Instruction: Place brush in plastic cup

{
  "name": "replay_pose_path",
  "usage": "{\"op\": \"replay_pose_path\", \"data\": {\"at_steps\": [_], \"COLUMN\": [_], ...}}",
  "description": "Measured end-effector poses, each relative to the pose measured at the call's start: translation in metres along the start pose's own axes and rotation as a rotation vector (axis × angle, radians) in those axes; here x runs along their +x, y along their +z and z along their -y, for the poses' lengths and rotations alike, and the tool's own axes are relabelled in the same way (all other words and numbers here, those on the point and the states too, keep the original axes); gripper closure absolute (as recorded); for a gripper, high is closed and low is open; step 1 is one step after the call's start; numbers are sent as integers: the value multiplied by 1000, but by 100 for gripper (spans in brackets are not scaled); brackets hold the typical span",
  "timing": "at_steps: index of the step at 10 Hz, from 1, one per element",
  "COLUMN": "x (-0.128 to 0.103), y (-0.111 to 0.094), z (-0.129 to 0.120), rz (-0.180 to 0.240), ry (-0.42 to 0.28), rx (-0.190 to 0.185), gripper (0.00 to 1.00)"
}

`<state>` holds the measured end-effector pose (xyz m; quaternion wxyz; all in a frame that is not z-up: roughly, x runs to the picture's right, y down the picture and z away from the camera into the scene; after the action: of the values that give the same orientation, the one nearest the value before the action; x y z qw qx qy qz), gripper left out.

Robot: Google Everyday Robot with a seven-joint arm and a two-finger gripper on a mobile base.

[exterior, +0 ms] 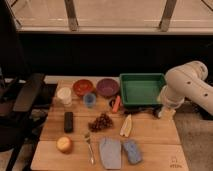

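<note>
The white arm's gripper point(161, 112) is hovering beside the slim dark brush point(144, 108), well apart from the small light-blue plastic cup point(90, 99); open or closed, I cannot tell.

- My arm point(187, 85) is creamy white; my gripper point(161, 111), at the table's right edge by the tray's near corner, shows pale with dark parts.
- The table point(150, 135) is light, plain wood.
- The tray point(141, 89) is bright green.
- The plastic cup point(89, 99) is light blue.
- One bowl point(83, 87) is orange-red, the other bowl point(107, 86) dull purple.
- The taller cup point(64, 95) is cream-white.
- The block point(68, 121) is flat black.
- The carrot point(116, 104) is orange.
- The grapes point(101, 121) are dark red.
- The banana point(126, 126) is pale yellow.
- The round fruit point(64, 144) is yellow-orange.
- The fork point(90, 148) is silver.
- The cloth point(110, 152) is grey-blue, the sponge point(132, 151) a stronger blue.
</note>
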<state>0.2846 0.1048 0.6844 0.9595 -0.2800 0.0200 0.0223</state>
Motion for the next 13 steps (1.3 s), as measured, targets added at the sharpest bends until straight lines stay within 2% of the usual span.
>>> {"op": "replay_pose_path", "data": {"at_steps": [7, 9, 10, 11, 12, 13], "x": [0, 1, 3, 2, -9, -14], "y": [0, -2, -6, -11, -11, -7], "z": [0, 2, 4, 8, 10, 11], "rz": [0, -5, -15, -38, -54, -62], "ry": [0, -21, -62, -146, -239, -271], "rx": [0, 19, 38, 53, 61, 63], "gripper": [35, 35, 35, 35, 35, 35]}}
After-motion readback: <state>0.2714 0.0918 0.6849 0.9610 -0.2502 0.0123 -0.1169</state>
